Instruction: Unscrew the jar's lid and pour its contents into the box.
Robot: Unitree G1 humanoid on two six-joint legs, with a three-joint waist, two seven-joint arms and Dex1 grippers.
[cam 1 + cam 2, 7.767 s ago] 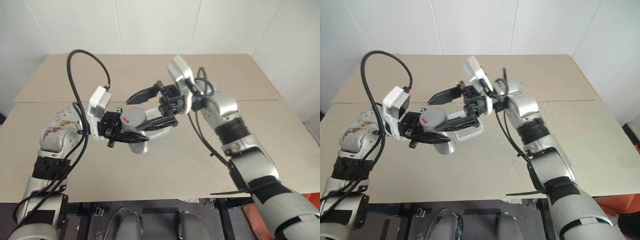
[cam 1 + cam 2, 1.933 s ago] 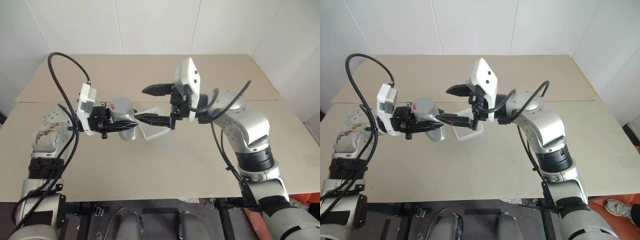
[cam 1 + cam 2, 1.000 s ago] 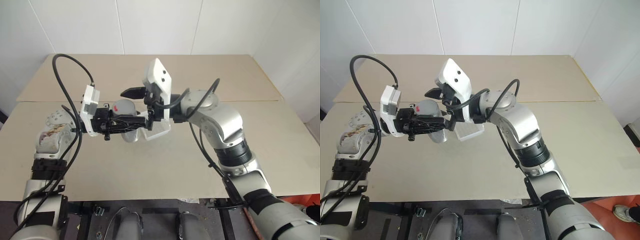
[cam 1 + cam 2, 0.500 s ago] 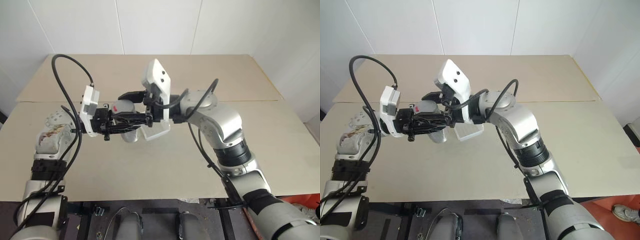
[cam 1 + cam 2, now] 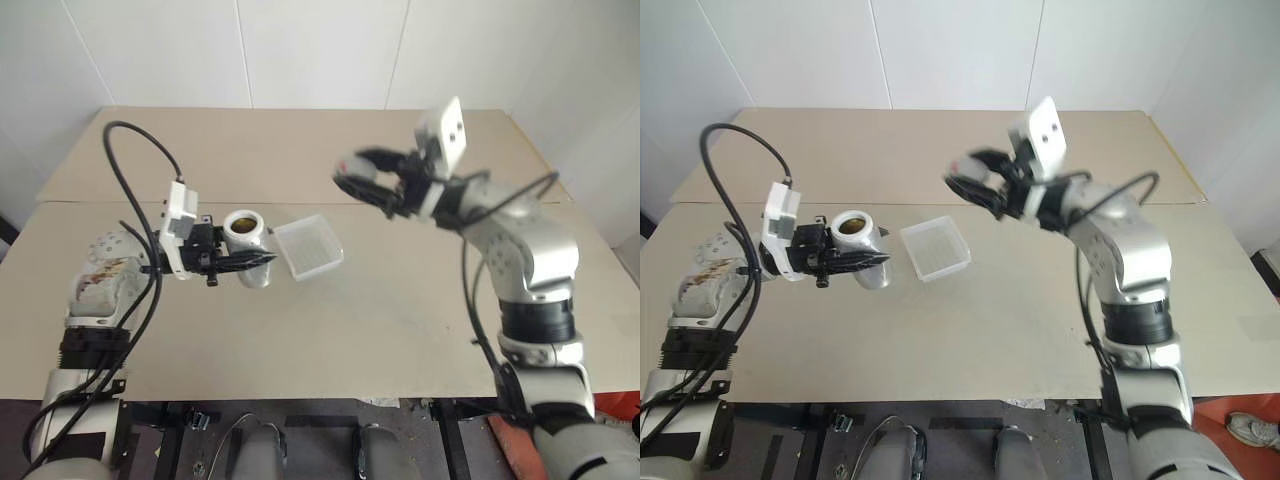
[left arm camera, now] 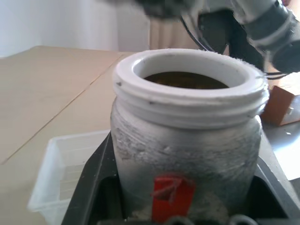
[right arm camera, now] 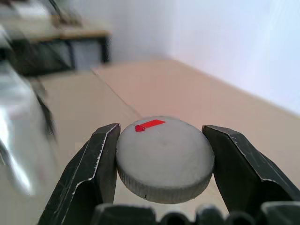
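Left hand gripping jar, mouth open, upright above worktop. Box at jar's 3 o'clock. Right hand squeezing lid. Contents possibly spilling past box if tipping too fast.

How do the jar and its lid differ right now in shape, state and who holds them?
The silvery-grey cylindrical jar is tall; the greyish-white round screw lid is flat. The jar stands open with brownish contents showing, gripped by the left gripper beside the translucent white plastic box; the lid is off, clamped in the right gripper away from the jar. Both carry a red mark.
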